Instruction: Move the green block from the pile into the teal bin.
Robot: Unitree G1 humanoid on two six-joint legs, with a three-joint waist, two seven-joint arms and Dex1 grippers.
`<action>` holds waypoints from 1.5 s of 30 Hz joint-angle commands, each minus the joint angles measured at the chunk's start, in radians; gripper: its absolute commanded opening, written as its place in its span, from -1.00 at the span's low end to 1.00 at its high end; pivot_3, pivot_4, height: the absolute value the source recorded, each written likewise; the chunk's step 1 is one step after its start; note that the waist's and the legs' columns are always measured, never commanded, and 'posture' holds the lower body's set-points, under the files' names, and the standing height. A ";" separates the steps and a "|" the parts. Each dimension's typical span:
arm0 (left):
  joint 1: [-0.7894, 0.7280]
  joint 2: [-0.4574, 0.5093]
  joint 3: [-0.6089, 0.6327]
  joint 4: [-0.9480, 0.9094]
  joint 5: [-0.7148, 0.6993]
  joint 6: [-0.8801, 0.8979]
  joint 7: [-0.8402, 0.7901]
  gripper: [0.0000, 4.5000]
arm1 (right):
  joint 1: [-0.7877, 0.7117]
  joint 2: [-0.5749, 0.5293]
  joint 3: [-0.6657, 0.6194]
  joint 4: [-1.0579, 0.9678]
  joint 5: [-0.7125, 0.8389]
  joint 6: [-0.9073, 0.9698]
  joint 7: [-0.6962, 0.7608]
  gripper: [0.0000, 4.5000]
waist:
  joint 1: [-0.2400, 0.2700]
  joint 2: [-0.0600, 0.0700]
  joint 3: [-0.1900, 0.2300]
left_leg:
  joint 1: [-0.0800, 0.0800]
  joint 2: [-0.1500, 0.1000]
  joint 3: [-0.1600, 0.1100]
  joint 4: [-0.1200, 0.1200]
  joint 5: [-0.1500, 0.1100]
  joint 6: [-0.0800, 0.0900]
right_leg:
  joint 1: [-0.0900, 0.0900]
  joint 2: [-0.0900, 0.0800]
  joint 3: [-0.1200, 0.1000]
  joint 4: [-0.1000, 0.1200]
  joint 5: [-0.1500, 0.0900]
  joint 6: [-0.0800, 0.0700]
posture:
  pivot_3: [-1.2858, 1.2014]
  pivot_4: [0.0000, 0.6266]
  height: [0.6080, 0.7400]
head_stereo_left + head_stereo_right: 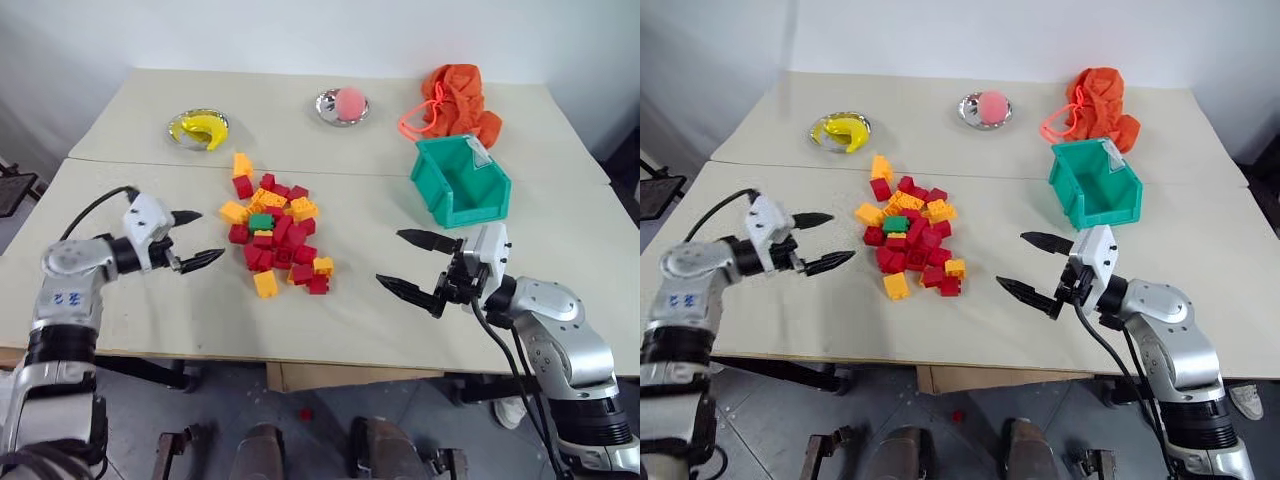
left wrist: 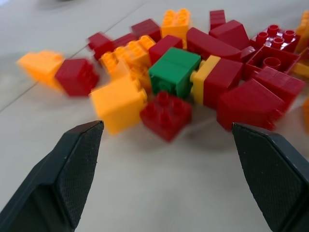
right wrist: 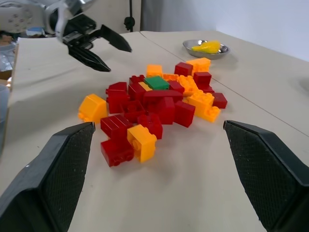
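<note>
while green block (image 1: 261, 222) sits in pile (image 1: 276, 239), left end effector (image 1: 194, 240) and right end effector (image 1: 415, 262) gape wide, empty.

Hardly any writing is showing that can be read. A small blue mark, perhaps a logo or a few characters, is sitting on the grey forearm housing of the left arm (image 1: 66, 297), well left of the pile (image 1: 276, 234), but it is too small to make out. The white label (image 1: 478, 150) on the rim of the teal bin (image 1: 462, 190) is showing no legible print.
</note>
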 commanded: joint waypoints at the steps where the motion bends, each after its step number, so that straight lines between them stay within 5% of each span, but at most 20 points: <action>1: -0.156 -0.014 -0.064 0.192 0.094 -0.099 0.002 0.99 | 0.009 -0.002 -0.024 -0.029 0.006 -0.025 -0.003 1.00 | 0.002 0.000 0.000 | 0.000 0.000 0.000 0.000 0.000 0.000 | 0.000 0.000 0.000 0.000 0.000 0.000 | 0.03 -0.52 1.00; 6: -0.294 -0.049 -0.129 0.371 0.176 -0.188 -0.006 0.48 | 0.036 0.003 -0.038 -0.058 0.006 -0.023 -0.030 1.00 | 0.001 0.000 0.000 | 0.000 0.000 0.001 0.000 0.000 0.000 | 0.000 0.000 0.000 0.000 0.000 0.000 | 0.03 -0.52 1.00; 27: -0.480 -0.194 -0.209 0.589 0.326 -0.093 -0.004 0.48 | 0.058 -0.003 -0.054 -0.144 0.037 0.026 -0.114 1.00 | 0.004 -0.001 0.001 | 0.000 0.000 0.001 0.001 0.000 0.000 | 0.000 -0.001 0.000 -0.001 0.000 0.001 | 0.03 -0.52 1.00; 34: -0.483 -0.194 -0.196 0.593 0.326 -0.056 -0.064 -0.32 | 0.067 -0.004 -0.060 -0.155 0.047 0.031 -0.125 1.00 | 0.002 -0.001 0.001 | 0.000 0.000 0.001 0.001 0.000 0.001 | 0.000 0.000 0.000 0.000 0.000 0.001 | 0.03 -0.52 1.00; 40: -0.544 -0.171 -0.134 0.581 0.281 -0.077 -0.058 -0.34 | 0.077 -0.008 -0.064 -0.161 0.050 0.032 -0.126 1.00 | 0.003 -0.002 0.001 | 0.000 0.000 0.001 0.001 0.000 0.001 | 0.000 -0.001 0.000 0.000 0.000 0.001 | 0.03 -0.52 1.00; 45: -0.654 -0.208 -0.119 0.526 0.225 -0.096 -0.350 -0.34 | 0.136 -0.038 -0.116 -0.184 0.052 0.034 -0.127 1.00 | 0.010 -0.007 0.004 | -0.001 -0.001 0.001 0.001 0.000 0.001 | 0.000 -0.001 0.000 -0.001 0.000 0.001 | 0.03 -0.52 1.00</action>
